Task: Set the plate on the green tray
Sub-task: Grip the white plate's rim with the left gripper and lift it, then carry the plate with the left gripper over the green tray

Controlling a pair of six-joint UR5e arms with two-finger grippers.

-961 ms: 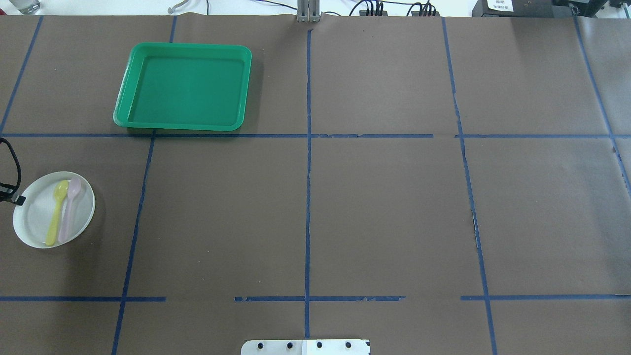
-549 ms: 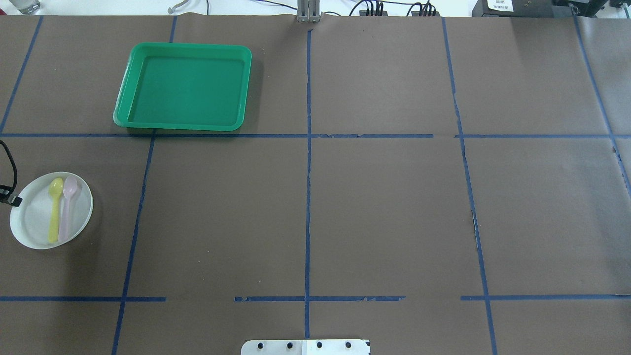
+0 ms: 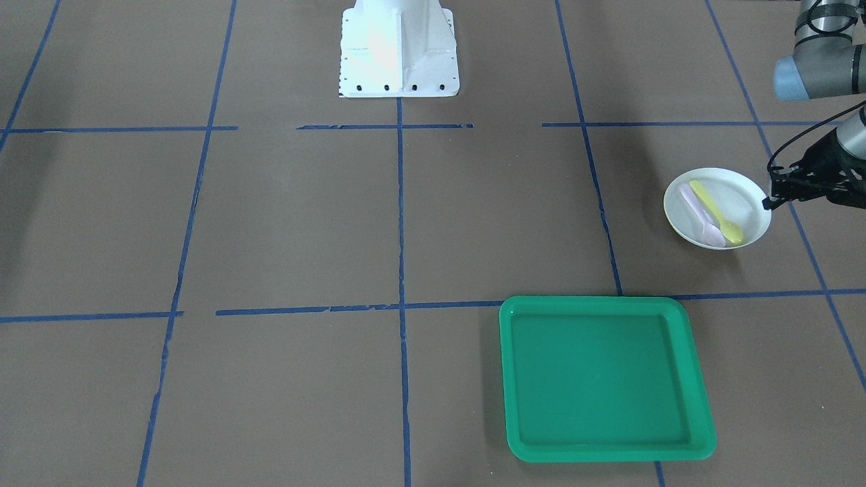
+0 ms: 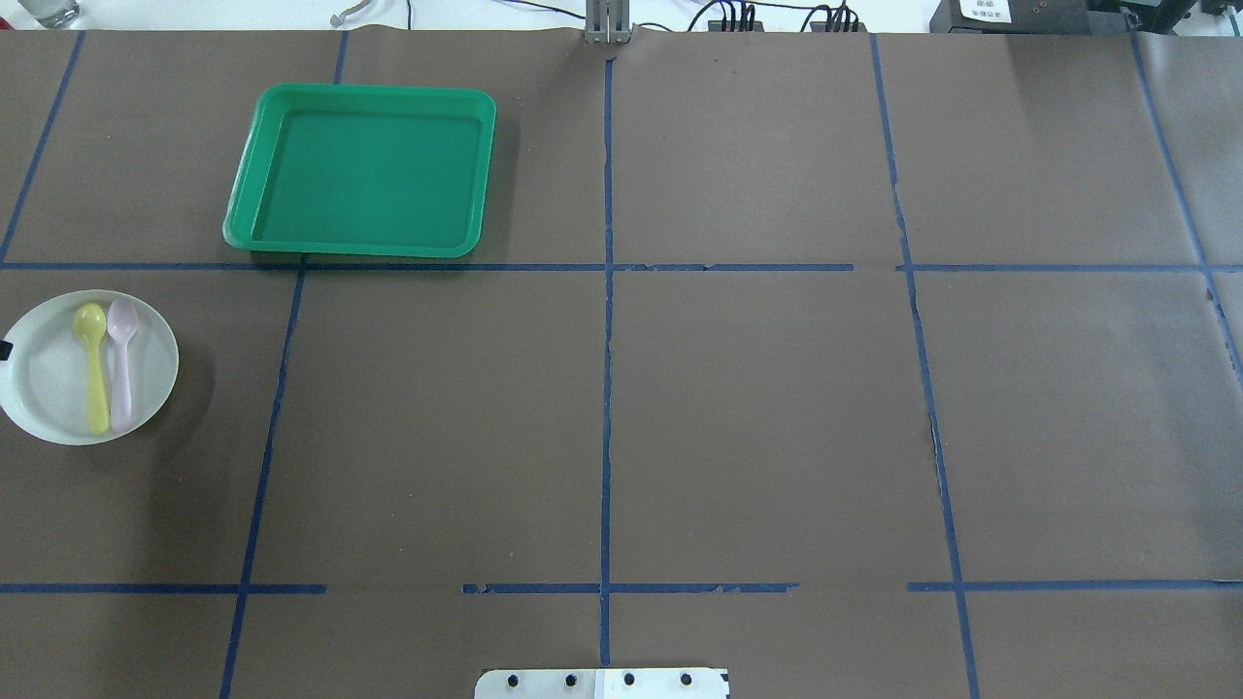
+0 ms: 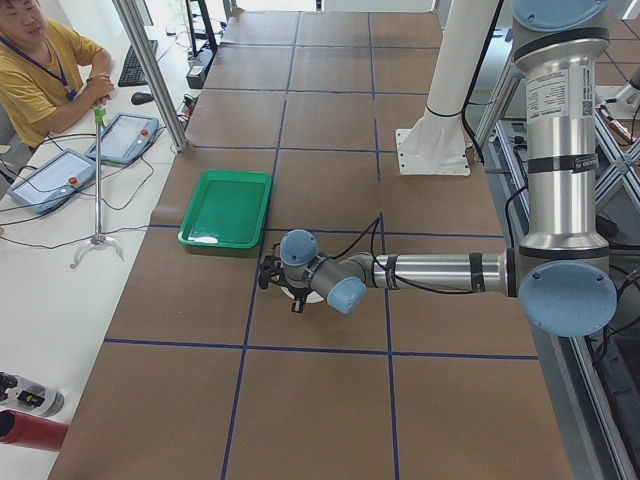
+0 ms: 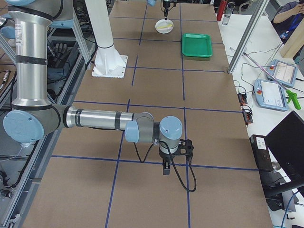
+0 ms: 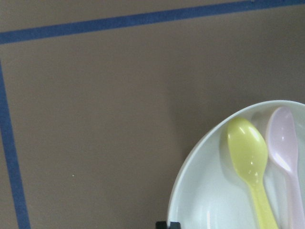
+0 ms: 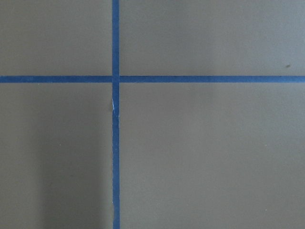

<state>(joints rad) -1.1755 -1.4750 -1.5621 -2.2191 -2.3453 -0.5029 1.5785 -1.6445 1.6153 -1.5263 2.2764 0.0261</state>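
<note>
The white plate [image 4: 49, 388] sits at the table's far left, with a yellow spoon [image 4: 94, 369] and a pink spoon [image 4: 121, 364] lying in it. My left gripper [image 3: 768, 202] is shut on the rim of the plate [image 3: 734, 196]; in the overhead view only its tip [image 4: 3, 349] shows at the edge. The green tray [image 4: 364, 175] lies empty, farther out and to the right of the plate; it also shows in the front view [image 3: 605, 379]. My right gripper [image 6: 165, 168] hangs over bare table, seen only from the side; I cannot tell its state.
The robot's base plate [image 3: 398, 47] stands at mid table on the near side. Blue tape lines [image 4: 607, 291] divide the brown table cover. An operator [image 5: 40, 70] sits with teach pendants [image 5: 125, 135] on the white bench beyond the tray.
The plate with both spoons has moved away from the robot and slightly left, turning a little. The left gripper has slid almost out of the overhead view's left edge.
</note>
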